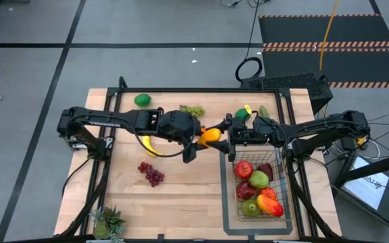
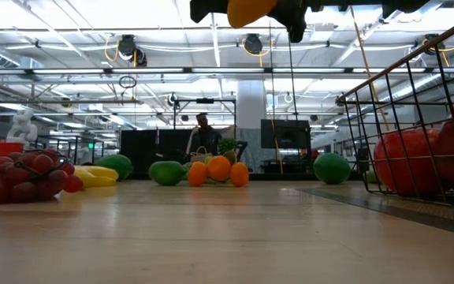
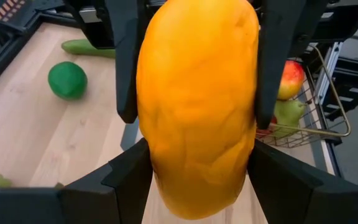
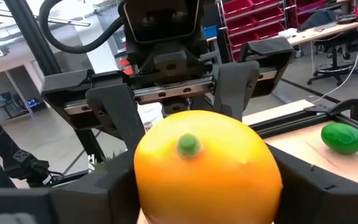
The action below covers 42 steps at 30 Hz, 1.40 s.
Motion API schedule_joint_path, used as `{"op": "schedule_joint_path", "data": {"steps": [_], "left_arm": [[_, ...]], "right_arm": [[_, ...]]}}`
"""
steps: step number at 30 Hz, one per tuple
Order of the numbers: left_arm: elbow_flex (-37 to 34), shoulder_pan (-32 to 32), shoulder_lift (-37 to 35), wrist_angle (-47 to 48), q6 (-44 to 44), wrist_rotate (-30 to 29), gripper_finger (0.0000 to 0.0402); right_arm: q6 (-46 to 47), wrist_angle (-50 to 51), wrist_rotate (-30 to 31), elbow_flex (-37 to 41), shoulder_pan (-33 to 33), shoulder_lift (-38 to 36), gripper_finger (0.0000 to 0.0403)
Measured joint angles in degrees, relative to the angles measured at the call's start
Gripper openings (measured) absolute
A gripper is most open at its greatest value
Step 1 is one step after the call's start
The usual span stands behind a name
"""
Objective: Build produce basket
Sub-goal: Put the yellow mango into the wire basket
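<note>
An orange-yellow mango (image 1: 210,136) hangs in the air over the middle of the table, left of the wire basket (image 1: 225,202). My left gripper (image 1: 202,137) comes at it from the left and my right gripper (image 1: 223,132) from the right, and both are shut on it. The basket holds red apples, a green pear and other produce (image 1: 256,181). Red grapes (image 1: 151,173), a banana (image 1: 147,146), green grapes (image 1: 193,110), a lime (image 1: 142,100) and a cucumber (image 1: 263,111) lie on the table. My left gripper pinches the mango's near end (image 3: 191,180) between its two fingers (image 3: 126,180), one on each side. It comes from the table's left, slanting downward, with the fingers along the fruit. The mango is clear of the table. My right gripper has the mango's stem end (image 4: 188,146) between its two fingers (image 4: 114,186), which lie against the fruit's two sides (image 3: 143,74). The fingers come level from the table's right, along the fruit. The mango hangs between the two grippers, high above the wood.
A spiky potted plant (image 1: 108,221) stands at the near left corner. Oranges (image 2: 219,170) and green fruit (image 2: 168,172) lie toward the far edge. A green ball-shaped fruit (image 3: 67,79) sits beyond the left arm. Bare wood lies between the red grapes and the basket.
</note>
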State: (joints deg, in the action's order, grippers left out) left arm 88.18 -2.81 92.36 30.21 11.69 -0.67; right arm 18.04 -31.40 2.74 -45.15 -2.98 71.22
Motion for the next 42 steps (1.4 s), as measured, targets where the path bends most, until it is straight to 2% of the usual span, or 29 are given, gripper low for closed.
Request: {"op": "schedule_joint_path", "data": {"steps": [4,10,13,17,20,22,28,36,42], "left_arm": [[0.0,0.0,0.0,0.01,0.1,0.01,0.0241],[0.05,0.07,0.0,-0.26,5.0,-0.69,0.0248],[0.11,0.23,-0.04,0.59,7.37,-1.3,0.0279],[0.11,0.15,-0.61,5.02,9.05,-1.51,0.0343],[0.09,0.06,-1.91,9.0,9.03,-1.49,0.0386],[0.14,0.02,-2.5,10.48,8.46,-1.31,0.0395],[0.17,0.84,-3.93,16.31,7.92,-0.9,0.0365],[0.09,2.2,-4.35,18.79,8.87,-0.79,0.0333],[0.09,2.43,-4.35,19.4,12.44,-1.17,0.0315]], "right_arm": [[0.04,0.03,0.04,0.0,0.0,-0.02,0.0233],[2.74,0.34,-0.11,0.02,-0.02,-0.67,0.0249],[3.54,0.83,0.37,0.07,0.04,-1.54,0.0251],[4.34,3.26,0.04,0.09,-0.09,-4.14,0.0247],[7.15,8.55,-0.73,0.09,-0.13,-7.36,0.0244],[9.86,13.32,-2.26,0.09,-0.09,-9.97,0.0244],[21.31,29.81,-8.48,0.04,-1.01,-17.35,0.0243],[38.99,50.24,-10.58,0.04,-2.49,-25.45,0.0243],[44.47,60.15,-13.33,0.04,-2.49,-30.1,0.0243]]}}
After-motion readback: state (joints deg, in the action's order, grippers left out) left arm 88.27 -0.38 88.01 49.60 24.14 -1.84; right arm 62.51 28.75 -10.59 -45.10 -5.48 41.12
